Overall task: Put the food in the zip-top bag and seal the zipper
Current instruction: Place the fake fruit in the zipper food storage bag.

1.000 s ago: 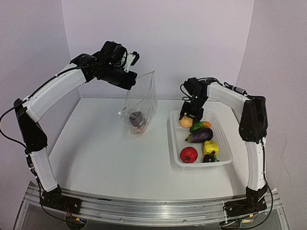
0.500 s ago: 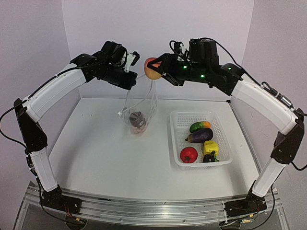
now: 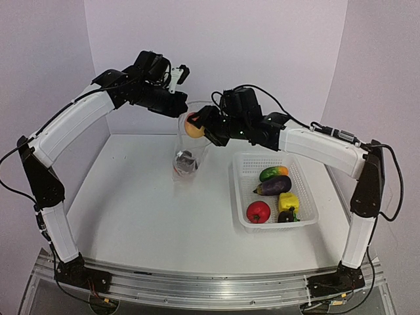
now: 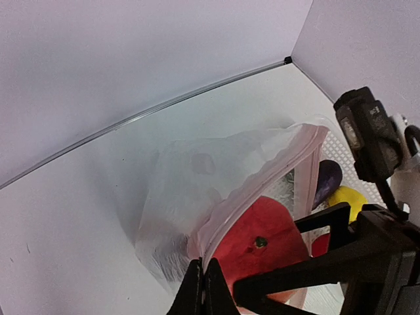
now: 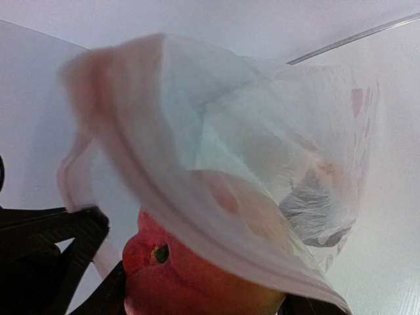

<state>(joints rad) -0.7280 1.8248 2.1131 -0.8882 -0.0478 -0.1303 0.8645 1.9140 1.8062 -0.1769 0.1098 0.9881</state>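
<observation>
My left gripper (image 3: 177, 100) is shut on the top edge of the clear zip-top bag (image 3: 188, 141), by the zipper strip (image 4: 262, 174), and holds it hanging with its mouth open. In its wrist view the fingertips (image 4: 202, 289) pinch that edge. A dark mangosteen (image 3: 186, 162) lies in the bag's bottom. My right gripper (image 3: 197, 125) is shut on the peach (image 3: 191, 125) at the bag's mouth. The peach (image 5: 190, 282) sits partly under the bag's rim (image 5: 197, 197). A green mango (image 3: 273, 173), eggplant (image 3: 274, 186), yellow pepper (image 3: 288, 201), pomegranate (image 3: 258, 211) and another mangosteen (image 3: 285, 216) lie in the basket.
The white mesh basket (image 3: 275, 227) stands right of centre on the white table. Pale walls close in behind and on both sides. The two arms meet over the back middle of the table, above the bag.
My right gripper took the peach from the basket, lifted it high beside the bag, then lowered it leftward into the bag's mouth. The bag's mouth has spread open and hangs straighter.
</observation>
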